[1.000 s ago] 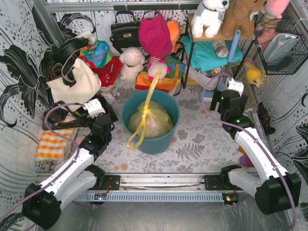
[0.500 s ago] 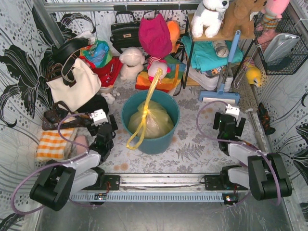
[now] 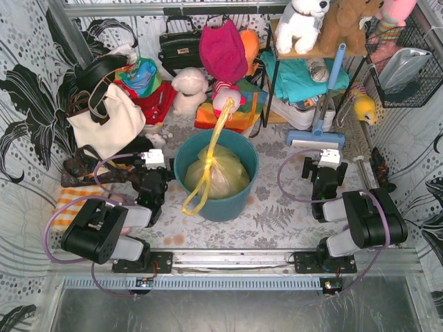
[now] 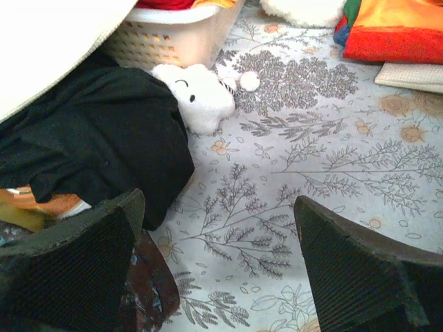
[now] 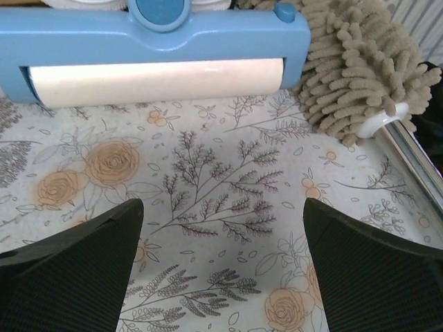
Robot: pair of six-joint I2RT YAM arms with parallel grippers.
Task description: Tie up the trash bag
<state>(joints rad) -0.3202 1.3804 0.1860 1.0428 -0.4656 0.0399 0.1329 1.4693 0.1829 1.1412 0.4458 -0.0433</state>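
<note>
The yellow-green trash bag [image 3: 220,176] sits inside the round teal bin [image 3: 232,206] at the middle of the floor. One twisted strand of it rises toward the back [image 3: 221,119]. Another strand hangs over the bin's front rim [image 3: 195,197]. My left gripper [image 3: 156,174] [image 4: 218,207] hangs low just left of the bin, open, with only patterned floor between its fingers. My right gripper [image 3: 324,169] [image 5: 221,207] is well right of the bin, open and empty. Neither touches the bag, and neither wrist view shows it.
A black cloth [image 4: 90,138] and a small white plush [image 4: 197,97] lie ahead of the left gripper. A blue roller head [image 5: 152,34] and a beige duster [image 5: 360,62] lie ahead of the right one. Bags, toys and a shelf [image 3: 304,52] crowd the back.
Both arms have come down, and the grippers have dropped low beside the bin. Both stayed open. The bag and bin have not moved.
</note>
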